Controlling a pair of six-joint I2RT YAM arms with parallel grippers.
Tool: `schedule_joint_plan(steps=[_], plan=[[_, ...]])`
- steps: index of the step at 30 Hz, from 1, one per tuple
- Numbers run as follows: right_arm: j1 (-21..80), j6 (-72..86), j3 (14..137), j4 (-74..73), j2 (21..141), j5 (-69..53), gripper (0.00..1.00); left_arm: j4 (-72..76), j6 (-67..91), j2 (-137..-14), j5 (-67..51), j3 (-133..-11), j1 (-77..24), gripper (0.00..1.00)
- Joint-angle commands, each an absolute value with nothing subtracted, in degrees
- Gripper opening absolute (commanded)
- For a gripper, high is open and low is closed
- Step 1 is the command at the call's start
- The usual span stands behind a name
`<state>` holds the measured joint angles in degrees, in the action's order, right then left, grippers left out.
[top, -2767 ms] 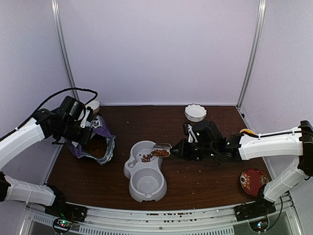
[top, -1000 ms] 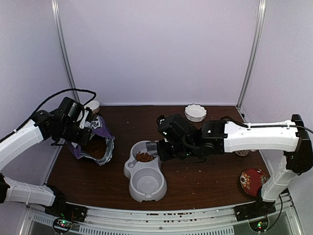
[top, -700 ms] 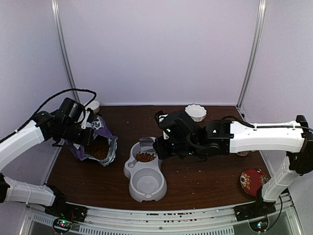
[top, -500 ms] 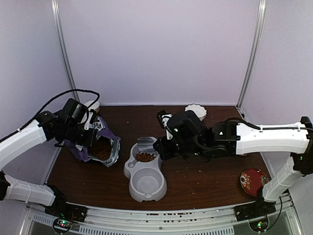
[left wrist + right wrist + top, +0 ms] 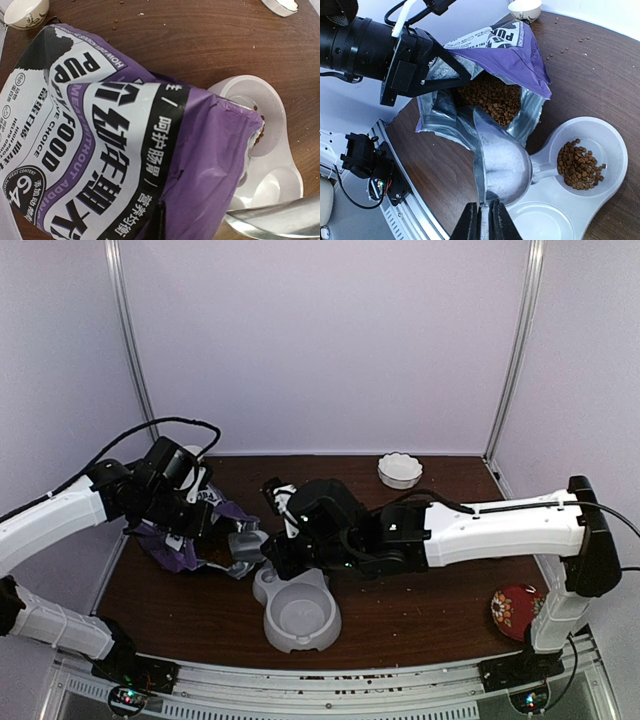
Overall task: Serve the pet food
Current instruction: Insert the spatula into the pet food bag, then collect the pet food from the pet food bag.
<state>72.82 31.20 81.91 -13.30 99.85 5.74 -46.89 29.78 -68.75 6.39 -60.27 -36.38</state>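
Observation:
The pet food (image 5: 490, 100) is reddish-brown kibble inside the open purple bag (image 5: 185, 545), which fills the left wrist view (image 5: 115, 150). My left gripper (image 5: 200, 518) is shut on the bag's upper edge (image 5: 466, 77) and holds the mouth open. More kibble (image 5: 577, 165) lies in the far compartment of the grey double bowl (image 5: 297, 618). The right gripper (image 5: 483, 222) is shut on the handle of the metal scoop (image 5: 502, 160). The scoop is empty, and its tip reaches into the bag's mouth (image 5: 245, 545).
A white scalloped bowl (image 5: 399, 470) stands at the back right, a red plate (image 5: 517, 608) at the front right, and a small cup (image 5: 25, 10) behind the bag. Loose kibble (image 5: 562, 50) is scattered on the brown table. The bowl's near compartment (image 5: 555, 220) holds nothing.
The scoop tipped its kibble into the far compartment, then my right arm swung it left to the bag's mouth. My left arm shifted the bag right, toward the bowl.

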Motion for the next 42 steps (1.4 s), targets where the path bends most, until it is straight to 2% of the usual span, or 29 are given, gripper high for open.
schedule_joint_plan(steps=[1, 14, 29, 33, 42], plan=[[73.1, 28.3, 88.1, -10.6, 105.1, 6.6, 0.0, -43.0, 32.3, -68.6, 2.8, -64.0, -38.4, 0.0], [73.2, 23.9, 102.2, -10.2, 121.0, 17.4, 0.0, -42.5, 34.4, -68.0, -0.8, -64.3, -38.6, 0.0], [72.7, 21.2, 124.8, -19.6, 139.5, 28.4, 0.0, -42.4, 34.7, -68.2, -3.9, -65.1, -38.7, 0.0], [72.2, 22.8, 129.0, -23.0, 143.1, 27.7, 0.0, -42.4, 34.6, -68.0, -4.4, -64.9, -38.7, 0.0], [71.9, 25.4, 135.3, -26.3, 149.6, 17.5, 0.0, -42.4, 34.4, -68.7, -4.4, -64.8, -38.7, 0.0]])
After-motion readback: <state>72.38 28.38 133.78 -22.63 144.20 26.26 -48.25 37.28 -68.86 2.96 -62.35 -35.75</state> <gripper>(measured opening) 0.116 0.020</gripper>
